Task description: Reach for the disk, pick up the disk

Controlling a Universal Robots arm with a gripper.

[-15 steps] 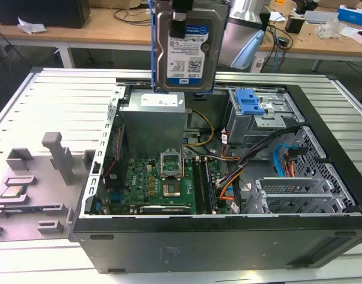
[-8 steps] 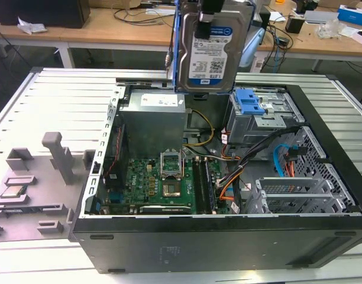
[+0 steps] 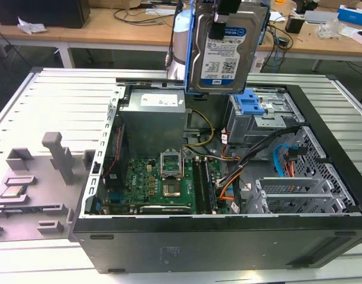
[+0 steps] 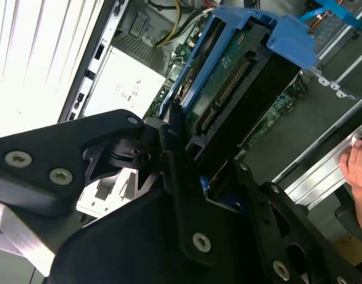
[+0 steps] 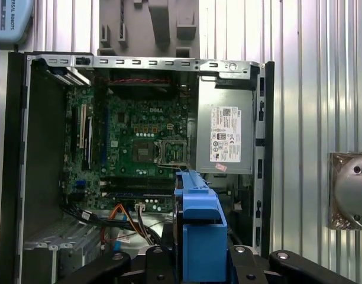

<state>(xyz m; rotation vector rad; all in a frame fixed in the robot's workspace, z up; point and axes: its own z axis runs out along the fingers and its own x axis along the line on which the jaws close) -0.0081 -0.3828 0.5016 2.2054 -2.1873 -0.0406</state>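
Hand point(image 3: 219, 21) pinching the disk point(image 3: 222, 50) by its blue frame, lifted high above the open case point(image 3: 228, 248). Hanging straight below the hand, clear of the cage point(image 3: 261, 115), so nothing bumps.

Layout as I read it from my station:

- Gripper point(image 3: 219, 23): clamped on the disk point(image 3: 221, 50), which hangs upright, lifted clear above the computer case point(image 3: 228, 248).
- Directly beneath the gripper: drive cage point(image 3: 261, 115).
- Below it, toward the exterior view's left: power-supply box point(image 3: 152, 121).
- Motherboard point(image 3: 160, 183): on the case floor, in front of the power-supply box.
- Fixture block point(image 3: 60, 155): on the table point(image 3: 62, 100), outside the case, well apart from the gripper.
- A person's hand point(image 4: 359, 165): beside the case rim in the second wrist view.
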